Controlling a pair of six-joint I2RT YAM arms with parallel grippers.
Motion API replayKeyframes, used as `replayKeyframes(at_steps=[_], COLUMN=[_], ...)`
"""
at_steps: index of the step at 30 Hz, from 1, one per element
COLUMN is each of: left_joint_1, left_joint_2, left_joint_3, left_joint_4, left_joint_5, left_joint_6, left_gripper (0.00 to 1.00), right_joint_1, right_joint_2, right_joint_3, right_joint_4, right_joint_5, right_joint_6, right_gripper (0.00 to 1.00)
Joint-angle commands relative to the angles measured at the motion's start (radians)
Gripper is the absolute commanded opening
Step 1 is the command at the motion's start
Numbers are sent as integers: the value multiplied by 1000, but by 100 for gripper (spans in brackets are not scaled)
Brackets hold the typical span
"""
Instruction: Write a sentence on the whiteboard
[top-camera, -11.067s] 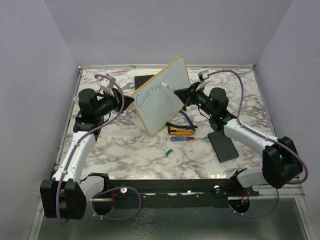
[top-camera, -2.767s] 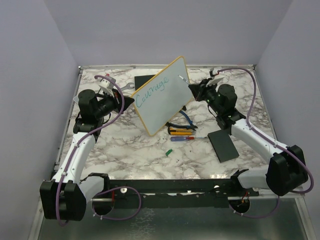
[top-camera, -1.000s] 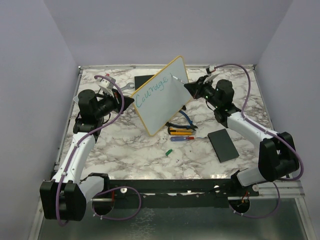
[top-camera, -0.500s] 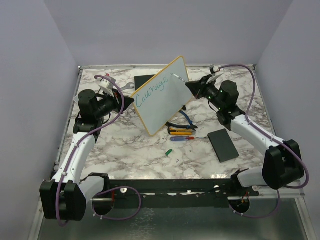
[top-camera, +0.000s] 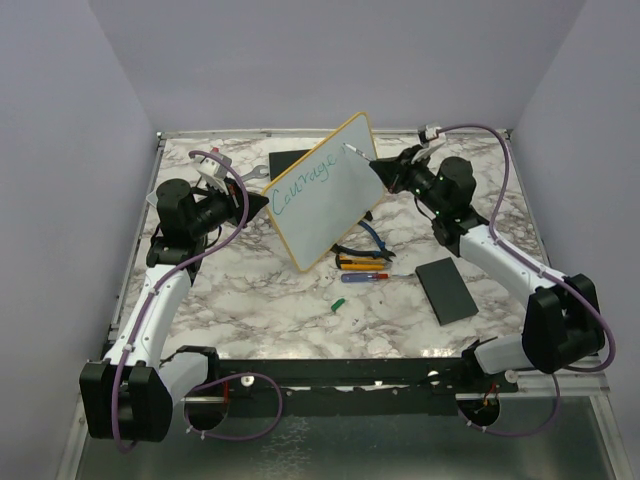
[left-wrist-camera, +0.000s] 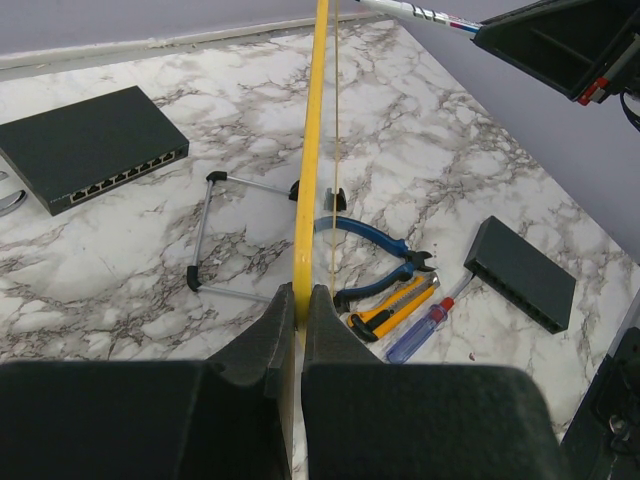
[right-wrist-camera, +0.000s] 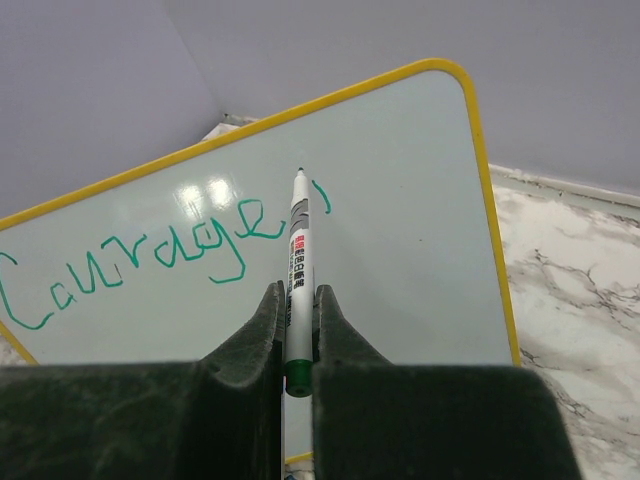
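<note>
The whiteboard (top-camera: 325, 200), white with a yellow rim, stands tilted on edge at mid-table. My left gripper (top-camera: 262, 203) is shut on its left rim; the left wrist view shows the rim (left-wrist-camera: 310, 150) edge-on between the closed fingers of that gripper (left-wrist-camera: 297, 300). The sentence (right-wrist-camera: 140, 262) reads "Courage" in teal, with a short stroke after it. My right gripper (right-wrist-camera: 296, 300) is shut on a white marker (right-wrist-camera: 298, 250) with a green end. The marker's tip sits by that stroke near the board's upper right, which also shows in the top view as the marker (top-camera: 358, 156) before the gripper (top-camera: 385, 172).
A black network switch (left-wrist-camera: 90, 145) lies behind the board and a second black box (top-camera: 447, 289) at the right. Under the board's lower edge lie blue pliers (left-wrist-camera: 375, 235), a yellow utility knife (left-wrist-camera: 395, 310), a screwdriver (left-wrist-camera: 425, 330) and the board's metal stand. A green cap (top-camera: 338, 304) lies nearer.
The writing has grown from "Coura" to "Courage". Over the last second the right gripper has shifted the marker only slightly, still past the final "e". The left arm and board have stayed still.
</note>
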Motion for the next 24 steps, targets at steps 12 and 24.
replayKeyframes(at_steps=[12, 24], left_joint_1=[2, 2], left_joint_2=[-18, -18], left_joint_3=[-10, -10], left_joint_4=[28, 29], left_joint_5=[4, 5], left_joint_6=[19, 18], left_gripper=[0, 0], right_joint_1=[1, 1], right_joint_2=[57, 58], right_joint_3=[55, 55], right_joint_4=[14, 28], right_joint_5=[-29, -30], right_joint_6=[-10, -7], right_gripper=[1, 1])
